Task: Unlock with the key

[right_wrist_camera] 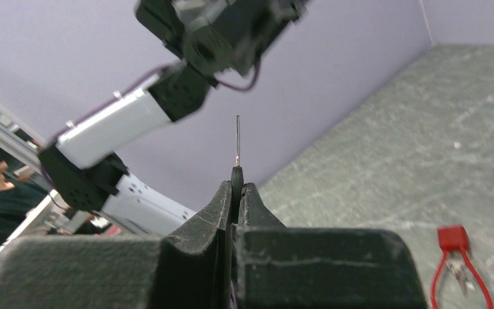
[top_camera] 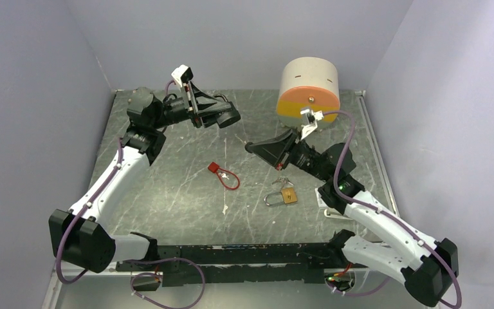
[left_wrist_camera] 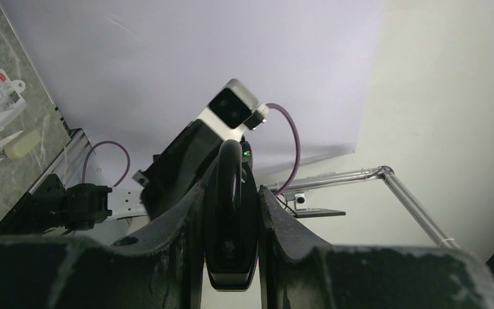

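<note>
**Key and black padlock both held off the bench, not yet joined**

The left gripper [left_wrist_camera: 230, 193] was closed on a black padlock [left_wrist_camera: 230, 222]. Its two fingers [left_wrist_camera: 190, 219] pressed against the lock's sides, and the lock's body stuck out past the tips. It held the lock in the air over the far-left part of the bench [top_camera: 167, 199], turned toward the right arm.

The right gripper [right_wrist_camera: 236, 188] was pinched almost fully shut on the dark head of a key [right_wrist_camera: 237, 138] — the thin metal blade stood straight out beyond the tips, seen edge-on, and pointed at the left gripper. It hung over the middle of the bench, a little toward the right edge. Key and black padlock were near each other but apart, with a clear gap between them.

A brass padlock [top_camera: 288, 196] lay on the bench toward the near-right side, with a small bunch of keys [top_camera: 283, 183] touching it. A red cable loop [top_camera: 225, 176] lay near the middle, apart from the brass padlock. A white-and-orange drum [top_camera: 308, 94] stood at the far-right corner.
</note>
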Available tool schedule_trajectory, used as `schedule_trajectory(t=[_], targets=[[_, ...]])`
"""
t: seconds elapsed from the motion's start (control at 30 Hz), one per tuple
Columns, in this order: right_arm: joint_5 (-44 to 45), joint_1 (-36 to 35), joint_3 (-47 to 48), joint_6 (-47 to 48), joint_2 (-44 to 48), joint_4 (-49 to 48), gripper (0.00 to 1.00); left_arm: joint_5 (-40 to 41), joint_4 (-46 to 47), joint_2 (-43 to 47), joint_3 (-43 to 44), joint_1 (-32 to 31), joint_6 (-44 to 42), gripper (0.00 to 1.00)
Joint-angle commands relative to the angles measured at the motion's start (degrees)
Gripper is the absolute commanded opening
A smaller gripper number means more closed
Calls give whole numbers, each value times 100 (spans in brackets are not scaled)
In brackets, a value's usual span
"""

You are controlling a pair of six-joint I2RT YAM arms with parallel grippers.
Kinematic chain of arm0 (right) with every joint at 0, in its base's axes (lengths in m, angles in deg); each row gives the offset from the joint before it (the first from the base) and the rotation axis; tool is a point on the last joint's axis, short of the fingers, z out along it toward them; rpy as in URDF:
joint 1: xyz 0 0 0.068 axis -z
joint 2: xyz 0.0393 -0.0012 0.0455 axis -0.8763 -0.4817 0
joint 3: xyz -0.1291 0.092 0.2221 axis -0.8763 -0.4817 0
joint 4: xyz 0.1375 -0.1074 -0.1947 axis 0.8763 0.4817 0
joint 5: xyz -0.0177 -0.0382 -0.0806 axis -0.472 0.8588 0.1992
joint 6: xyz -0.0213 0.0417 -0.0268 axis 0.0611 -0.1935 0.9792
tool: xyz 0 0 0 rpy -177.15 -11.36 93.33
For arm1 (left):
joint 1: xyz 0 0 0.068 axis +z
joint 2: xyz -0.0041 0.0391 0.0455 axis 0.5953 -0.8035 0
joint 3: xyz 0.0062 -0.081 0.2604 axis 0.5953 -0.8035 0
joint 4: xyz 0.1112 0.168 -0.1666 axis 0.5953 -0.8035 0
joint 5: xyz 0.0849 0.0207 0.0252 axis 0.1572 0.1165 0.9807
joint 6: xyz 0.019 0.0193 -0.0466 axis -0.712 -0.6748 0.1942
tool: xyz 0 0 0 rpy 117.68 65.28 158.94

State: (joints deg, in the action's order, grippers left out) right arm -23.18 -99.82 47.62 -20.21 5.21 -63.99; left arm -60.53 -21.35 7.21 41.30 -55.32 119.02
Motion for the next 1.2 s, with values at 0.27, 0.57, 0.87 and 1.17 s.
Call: schedule_trajectory(t=[0.27, 0.57, 0.87, 1.17], targets=[[214, -10, 890, -559, -659, -1096, 0, 20, 549, 103, 49, 24, -54, 3], [411, -10, 1003, -709, -902, -1044, 0, 2, 522, 116, 110, 24, -190, 3], [788, -13, 1218, -1594, -1164, -544, 0, 164, 424, 227, 71, 29, -807, 2], [1031, -10, 1433, -2660, -1626, -469, 0, 385, 491, 430, -268, 15, -1151, 3]])
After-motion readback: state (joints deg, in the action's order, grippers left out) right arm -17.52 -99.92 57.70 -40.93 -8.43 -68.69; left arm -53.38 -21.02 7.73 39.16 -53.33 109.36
